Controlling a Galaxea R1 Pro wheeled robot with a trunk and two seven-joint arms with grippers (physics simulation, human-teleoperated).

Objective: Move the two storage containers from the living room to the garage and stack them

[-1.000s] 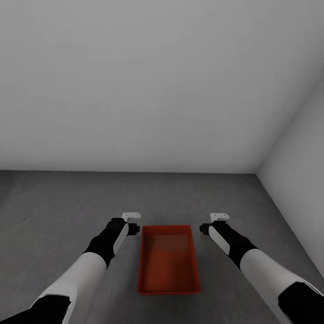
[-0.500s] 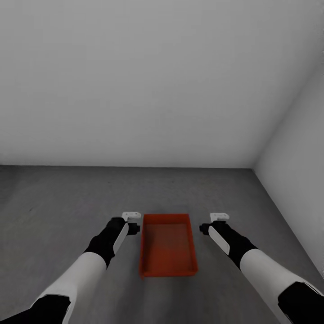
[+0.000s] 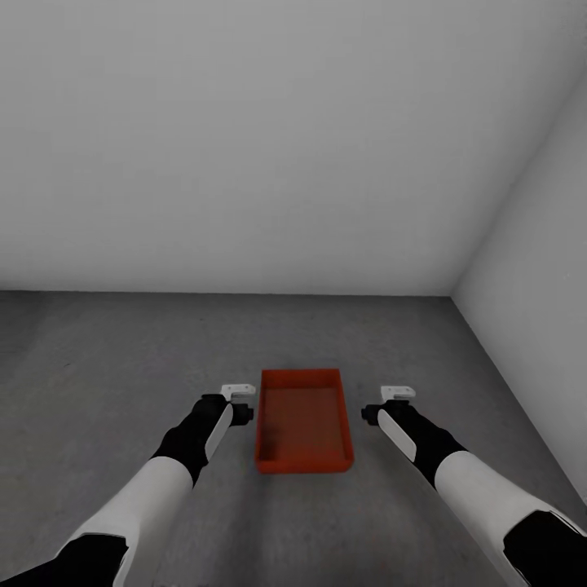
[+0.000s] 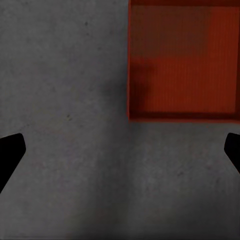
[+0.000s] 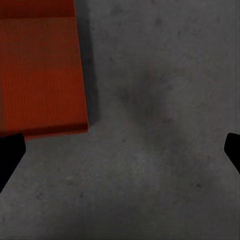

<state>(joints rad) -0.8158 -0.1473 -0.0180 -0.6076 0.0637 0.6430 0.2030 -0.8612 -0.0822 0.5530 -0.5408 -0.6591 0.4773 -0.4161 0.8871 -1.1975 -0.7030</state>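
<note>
One red-orange storage container (image 3: 302, 420) lies flat on the dark grey garage floor (image 3: 114, 367), lidless and empty. In the head view it sits between my two outstretched arms. My left gripper (image 3: 238, 393) hangs just beside its left wall, and my right gripper (image 3: 397, 394) hangs a little off its right wall. The left wrist view looks down on the container (image 4: 182, 60), with the left gripper (image 4: 120, 155) open and holding nothing. In the right wrist view the container (image 5: 40, 75) lies to one side, and the right gripper (image 5: 120, 155) is open over bare floor.
A plain white back wall (image 3: 244, 163) meets the floor a short way beyond the container. A white side wall (image 3: 538, 285) closes the right, forming a corner. Bare grey floor stretches to the left and in front of me.
The whole head view has shifted as I back away. The container now sits farther ahead relative to my grippers, resting on the floor. Both arms keep their pose.
</note>
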